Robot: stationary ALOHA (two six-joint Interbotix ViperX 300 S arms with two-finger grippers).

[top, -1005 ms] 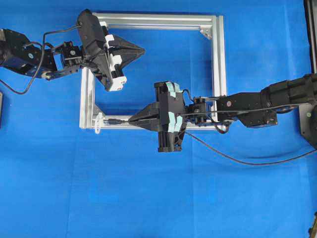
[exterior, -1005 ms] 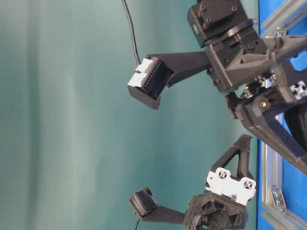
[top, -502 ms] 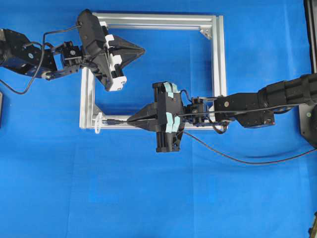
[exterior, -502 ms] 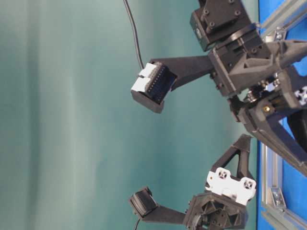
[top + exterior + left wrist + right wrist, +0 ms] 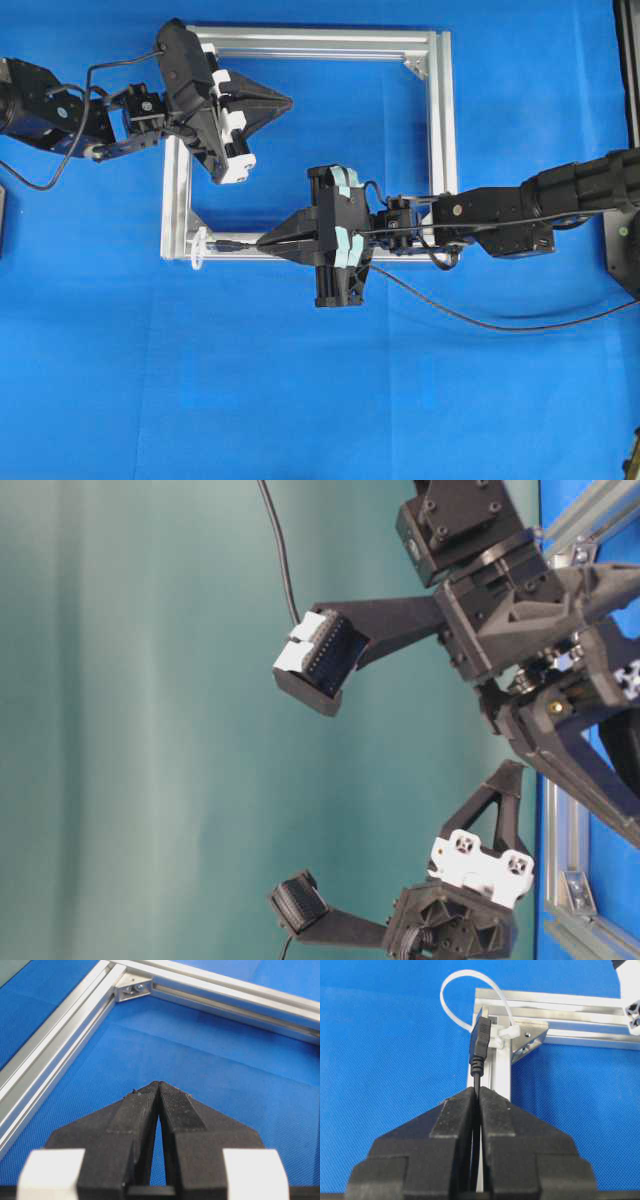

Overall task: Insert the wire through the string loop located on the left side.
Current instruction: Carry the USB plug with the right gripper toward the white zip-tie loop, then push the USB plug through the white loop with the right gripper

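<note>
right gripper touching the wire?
Touching. Right wrist view: the right gripper fingers are clamped on the wire just behind its plug.

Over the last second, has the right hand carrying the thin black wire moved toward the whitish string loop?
Yes, slightly: the right hand has shifted left along the silver aluminium frame, carrying the thin black wire closer to the whitish string loop.

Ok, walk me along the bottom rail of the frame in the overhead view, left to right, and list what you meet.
string loop → plug of the wire → right tool, shut on the wire → right wrist camera block with teal tape → frame's lower right corner
</note>
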